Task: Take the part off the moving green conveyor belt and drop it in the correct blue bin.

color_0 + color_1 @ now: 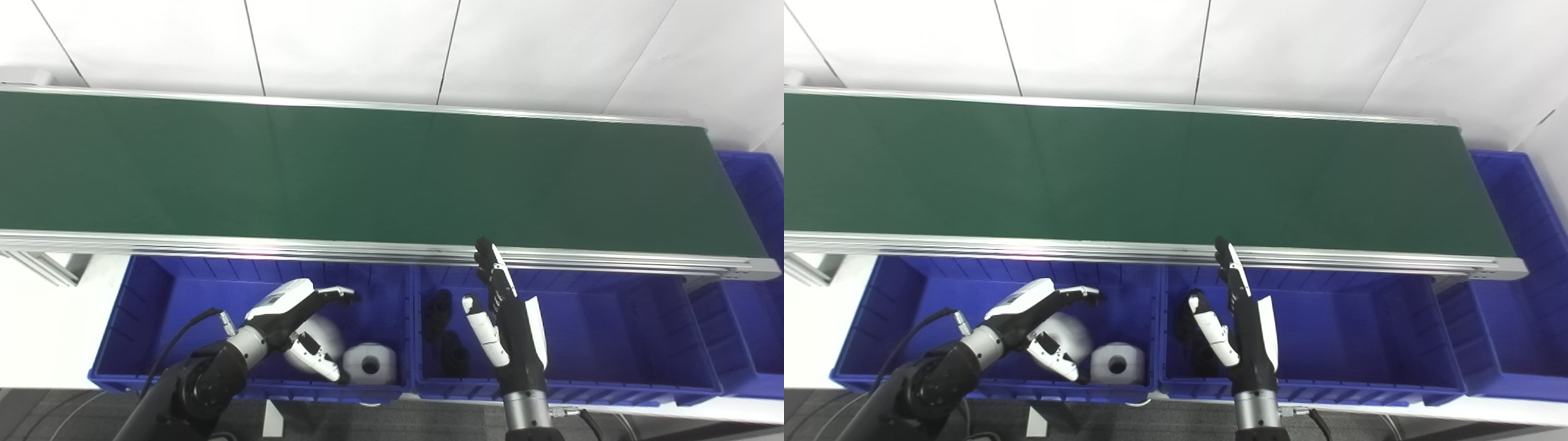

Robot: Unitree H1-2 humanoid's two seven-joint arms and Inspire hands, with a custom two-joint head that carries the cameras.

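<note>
The green conveyor belt (367, 171) runs across the view with no part on it. My left hand (300, 321) hovers open over the left blue bin (141, 306), above two white parts (369, 362) lying in it; nothing is between its fingers. My right hand (508, 318) stands open and upright over the middle blue bin (612, 331), fingers pointing toward the belt's near rail. Two black parts (438, 313) lie at the left end of that bin, just left of the right hand.
A third blue bin (756, 331) sits at the belt's right end. The belt's aluminium rail (367, 250) overhangs the bins' far edge. White wall panels stand behind the belt, and a dark floor shows below the bins.
</note>
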